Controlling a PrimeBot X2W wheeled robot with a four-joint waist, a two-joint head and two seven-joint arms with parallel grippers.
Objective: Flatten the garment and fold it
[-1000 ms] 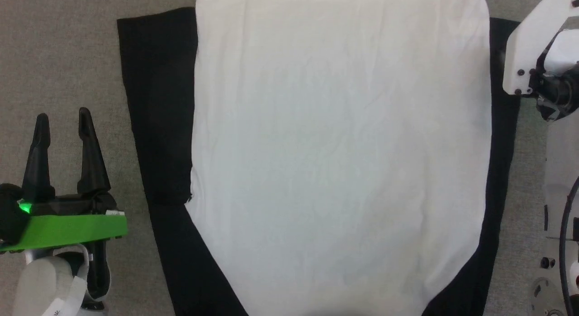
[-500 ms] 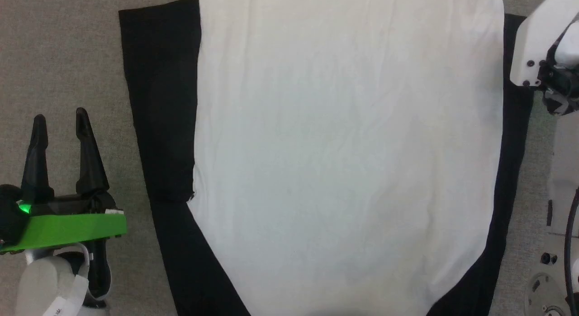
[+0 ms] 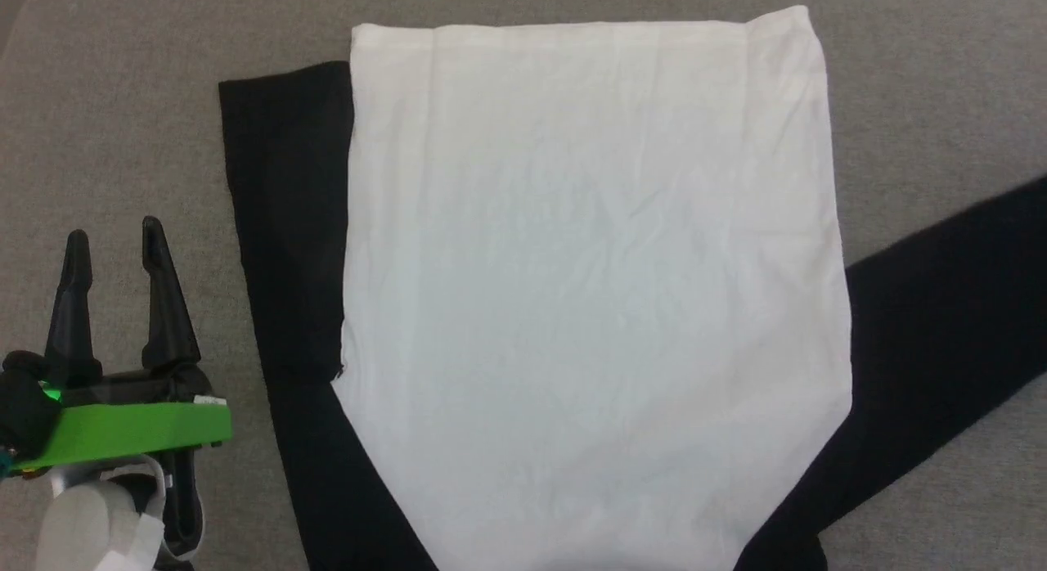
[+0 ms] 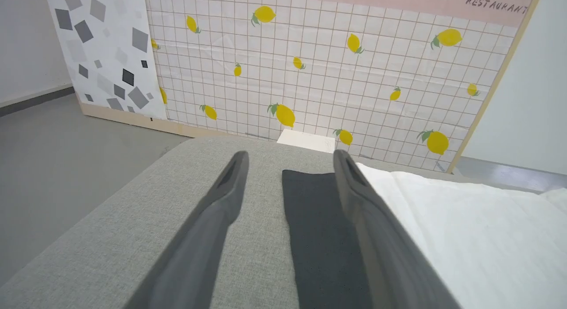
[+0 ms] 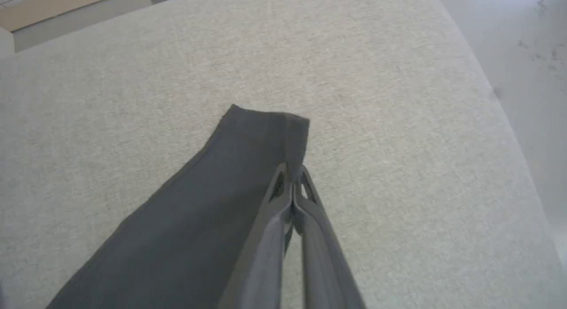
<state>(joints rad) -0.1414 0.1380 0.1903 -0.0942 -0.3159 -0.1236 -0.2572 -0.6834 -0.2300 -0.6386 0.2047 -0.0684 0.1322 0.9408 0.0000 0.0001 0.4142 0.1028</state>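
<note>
On garment [image 5: 177,220] cuff, right end effector [image 5: 292,169]

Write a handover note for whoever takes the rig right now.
Left gripper: open, hovering over the grey surface beside the left sleeve.
Right gripper: shut on the edge of the right sleeve near the cuff.
Garment: white panel flat, left sleeve lying alongside it, right sleeve angled outward.
Done: mostly flattened.
Left: every fold.
</note>
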